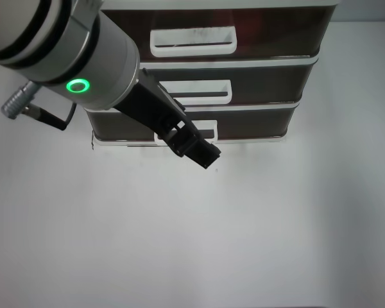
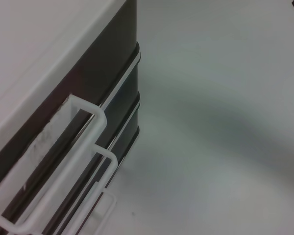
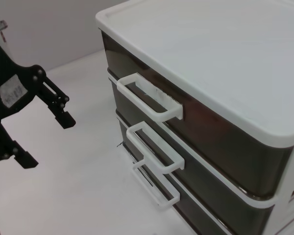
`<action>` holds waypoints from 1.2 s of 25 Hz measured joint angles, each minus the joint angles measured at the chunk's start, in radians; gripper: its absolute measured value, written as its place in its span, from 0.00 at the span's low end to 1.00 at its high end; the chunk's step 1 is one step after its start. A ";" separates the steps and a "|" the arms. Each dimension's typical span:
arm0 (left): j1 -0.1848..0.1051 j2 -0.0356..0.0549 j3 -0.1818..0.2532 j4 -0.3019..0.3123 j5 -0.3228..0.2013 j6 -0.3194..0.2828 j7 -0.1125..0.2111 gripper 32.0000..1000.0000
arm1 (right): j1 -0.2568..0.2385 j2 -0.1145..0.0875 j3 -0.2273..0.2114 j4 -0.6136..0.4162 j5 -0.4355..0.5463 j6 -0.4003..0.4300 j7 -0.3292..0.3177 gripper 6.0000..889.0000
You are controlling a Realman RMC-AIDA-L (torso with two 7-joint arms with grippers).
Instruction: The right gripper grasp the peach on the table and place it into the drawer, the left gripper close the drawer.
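I see the black two-finger left gripper (image 3: 43, 127), fingers spread, just before the shut smoky-brown translucent top drawer (image 1: 218, 32); the right gripper is out of view.

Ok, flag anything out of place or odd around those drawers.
Nothing stands out. All three drawers sit flush and closed; the top drawer only has dark smudges on its handle. The left pincer hangs open before the bottom handle.

White cabinet top (image 3: 225, 54), 2 lower drawers (image 1: 256, 83), cleaner handles (image 3: 154, 147)
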 joint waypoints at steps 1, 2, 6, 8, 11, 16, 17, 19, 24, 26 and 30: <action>0.000 -0.0001 0.000 0.000 0.000 0.000 0.000 0.85 | 0.000 0.000 -0.001 0.000 0.000 0.000 0.000 0.97; 0.000 -0.0002 0.000 0.001 0.000 0.000 0.000 0.85 | 0.000 0.000 -0.001 0.000 0.000 0.000 -0.001 0.97; 0.000 -0.0003 0.000 0.003 -0.001 0.000 -0.002 0.85 | -0.001 0.001 -0.002 0.000 0.000 0.000 -0.001 0.97; 0.000 -0.0003 0.000 0.003 -0.001 0.000 -0.004 0.85 | -0.002 0.001 -0.002 0.000 0.000 0.000 -0.001 0.97; 0.001 -0.0003 0.000 0.008 -0.001 0.000 -0.004 0.85 | -0.002 0.001 -0.002 0.000 0.000 0.000 -0.001 0.97; 0.004 -0.0003 0.000 0.013 -0.001 0.006 -0.005 0.85 | 0.000 0.001 -0.004 0.000 0.000 0.000 -0.002 0.97; 0.004 -0.0003 0.000 0.014 -0.001 0.006 -0.005 0.85 | 0.000 0.001 -0.004 0.000 0.000 0.000 -0.002 0.97; 0.005 -0.0003 0.000 0.015 -0.001 0.007 -0.005 0.85 | 0.000 0.001 -0.004 0.000 0.000 0.000 -0.002 0.97; 0.005 0.0004 -0.003 0.016 -0.001 0.009 -0.005 0.85 | 0.000 0.001 -0.004 0.000 0.000 0.000 -0.002 0.97; 0.005 0.0003 -0.009 0.016 -0.001 0.011 -0.004 0.85 | 0.000 0.001 -0.004 0.000 0.000 0.000 -0.002 0.97; 0.008 0.0009 -0.013 0.016 -0.001 0.015 -0.003 0.85 | 0.000 0.001 -0.004 0.000 0.000 0.000 -0.002 0.97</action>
